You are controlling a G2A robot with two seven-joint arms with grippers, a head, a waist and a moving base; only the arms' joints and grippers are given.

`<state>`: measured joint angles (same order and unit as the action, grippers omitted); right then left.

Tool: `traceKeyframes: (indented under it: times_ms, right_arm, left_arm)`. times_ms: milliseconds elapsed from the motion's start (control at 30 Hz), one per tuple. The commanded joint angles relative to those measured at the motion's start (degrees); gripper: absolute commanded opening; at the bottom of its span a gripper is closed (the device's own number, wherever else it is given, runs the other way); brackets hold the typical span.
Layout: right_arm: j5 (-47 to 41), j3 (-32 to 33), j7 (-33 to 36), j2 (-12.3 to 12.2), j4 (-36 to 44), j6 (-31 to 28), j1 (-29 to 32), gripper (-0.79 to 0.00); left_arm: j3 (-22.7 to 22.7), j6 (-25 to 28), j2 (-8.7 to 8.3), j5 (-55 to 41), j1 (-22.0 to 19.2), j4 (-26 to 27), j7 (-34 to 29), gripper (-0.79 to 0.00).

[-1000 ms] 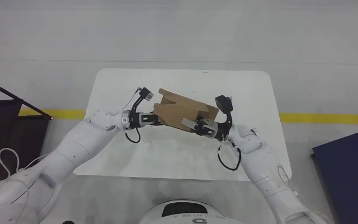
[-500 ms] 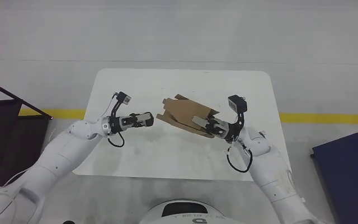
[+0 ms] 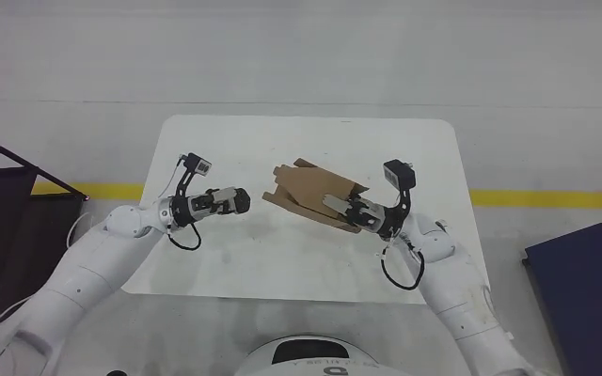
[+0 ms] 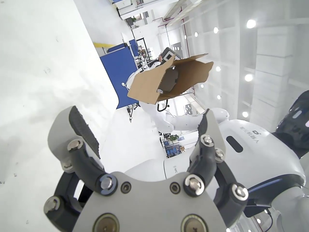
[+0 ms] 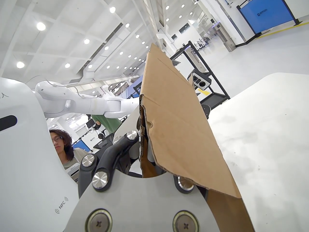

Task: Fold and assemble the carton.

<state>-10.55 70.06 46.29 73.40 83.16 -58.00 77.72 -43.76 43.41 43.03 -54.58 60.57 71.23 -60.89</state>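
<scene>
Left fingers (image 4: 83, 129): spread wide, dark ribbed pads facing each other, nothing held between them. The left gripper (image 3: 240, 199) (image 4: 142, 117) is seen over the left-centre of the desk (image 3: 282, 254) (image 4: 36, 49), pointed right toward the carton (image 3: 315, 188), with a clear gap left between the two.

Right fingers (image 5: 125, 134): closed on a wall of the carton (image 5: 173, 121); a cardboard panel is seen passing between them, one finger laid along its outer face. The far finger is mostly hidden behind the board. The right gripper (image 3: 340, 209) (image 5: 149, 155) is placed at the carton's right near end, just right of the desk's centre.

Carton (image 4: 147, 85): brown corrugated board, partly opened into a slanted sleeve, tilted. Its open end is turned left, toward the left gripper. Loose flaps are seen at the left and far edges; a creased, slightly torn edge is noted beside the right fingers. From the left wrist view it appears raised off the desk (image 5: 265, 121); contact along its near edge cannot be judged from above.

Desk: white, rounded corners, faint scuff marks.

Surroundings: a yellow floor line (image 3: 536, 198) is seen running left to right under the desk; a blue panel (image 3: 574, 282) is noted on the floor at near right, a dark frame (image 3: 19, 216) at left.
</scene>
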Motion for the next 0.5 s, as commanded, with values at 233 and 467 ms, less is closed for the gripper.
traceKeyframes:
  times_ms: [233,467]
  right_arm:
    - [-4.6,-2.2,-0.2,-0.2,0.3,2.1,0.1,-0.785]
    - [-14.1,-6.5,7.1,-1.5,1.1,7.1,-1.5,-0.785]
  left_arm:
    - [-1.0,-2.6,0.41,10.0,0.6,1.4,4.0,0.0]
    - [-1.5,-4.0,1.49,6.4,0.6,0.1,0.7,0.0]
